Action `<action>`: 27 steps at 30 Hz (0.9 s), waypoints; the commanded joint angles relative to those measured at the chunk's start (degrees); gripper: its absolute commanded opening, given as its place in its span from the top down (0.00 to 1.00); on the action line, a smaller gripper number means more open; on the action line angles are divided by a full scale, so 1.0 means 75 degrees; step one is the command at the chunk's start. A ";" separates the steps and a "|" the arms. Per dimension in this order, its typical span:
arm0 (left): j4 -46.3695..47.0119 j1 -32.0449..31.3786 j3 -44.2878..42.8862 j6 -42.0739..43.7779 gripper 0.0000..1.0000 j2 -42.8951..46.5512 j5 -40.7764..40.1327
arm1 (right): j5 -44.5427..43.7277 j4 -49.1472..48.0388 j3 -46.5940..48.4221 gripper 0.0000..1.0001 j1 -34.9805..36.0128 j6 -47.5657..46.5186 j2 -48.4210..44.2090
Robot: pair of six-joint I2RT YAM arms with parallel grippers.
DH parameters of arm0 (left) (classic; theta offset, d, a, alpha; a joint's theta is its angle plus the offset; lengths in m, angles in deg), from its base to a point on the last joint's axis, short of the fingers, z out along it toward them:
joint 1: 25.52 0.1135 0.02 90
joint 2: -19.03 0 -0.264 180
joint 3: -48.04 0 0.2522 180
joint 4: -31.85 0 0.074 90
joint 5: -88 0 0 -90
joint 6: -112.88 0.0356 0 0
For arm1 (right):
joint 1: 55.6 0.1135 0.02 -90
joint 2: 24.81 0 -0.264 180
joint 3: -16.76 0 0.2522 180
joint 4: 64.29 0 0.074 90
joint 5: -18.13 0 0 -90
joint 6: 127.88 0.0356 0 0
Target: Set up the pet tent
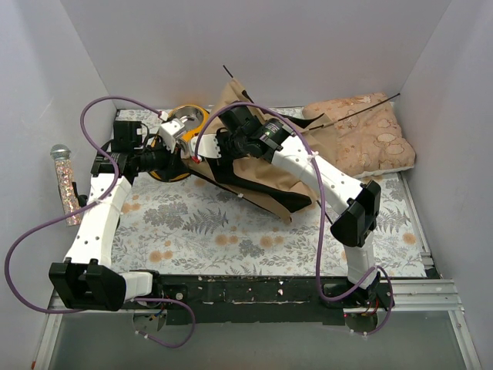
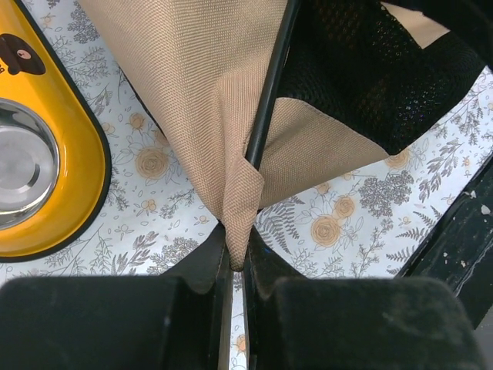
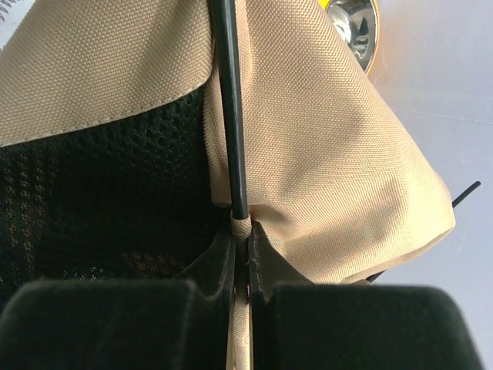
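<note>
The pet tent point(image 1: 266, 179) lies crumpled on the mat at the back, tan canvas with black mesh and trim. My left gripper point(image 1: 187, 158) is shut on a tan corner of the tent point(image 2: 240, 193), where a thin black pole point(image 2: 267, 100) runs into the fabric. My right gripper point(image 1: 217, 146) is shut on a tan webbing pocket point(image 3: 242, 227) that holds the end of a black pole point(image 3: 229, 108). Both grippers point(image 2: 237, 258) point(image 3: 242, 247) hold the fabric close together, beside the bowl. Two pole ends point(image 1: 233, 79) stick out behind the tent.
The yellow double steel bowl point(image 1: 185, 123) stands just left of the tent, and shows in the left wrist view point(image 2: 54, 177). The pinkish patterned cushion point(image 1: 370, 139) lies at the back right. A glitter tube point(image 1: 66, 183) leans at the left wall. A floral mat point(image 1: 231, 231) covers the table.
</note>
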 commanded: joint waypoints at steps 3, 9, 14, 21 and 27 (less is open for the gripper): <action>-0.0655 -0.0107 -0.0741 -0.0183 1.00 -0.0086 0.0723 | -0.0495 -0.0287 -0.0129 0.99 -0.0188 0.0006 -0.0364; -0.0796 -0.0119 -0.0929 -0.0148 1.00 -0.0438 0.0806 | 0.0524 -0.0497 -0.0585 0.99 -0.0094 -0.0310 -0.0785; -0.1123 -0.0130 -0.1070 0.0390 1.00 -0.0544 0.1085 | 0.0280 -0.0709 -0.0833 0.99 0.0058 -0.0370 -0.0880; -0.1816 -0.0282 -0.1246 0.0814 1.00 -0.0825 0.1426 | 0.0209 -0.0650 -0.0422 0.99 0.0070 -0.0357 -0.0622; -0.1582 -0.0411 -0.1422 0.0439 1.00 -0.0954 0.1298 | 0.0560 -0.0673 -0.0971 0.99 0.0199 -0.0837 -0.0937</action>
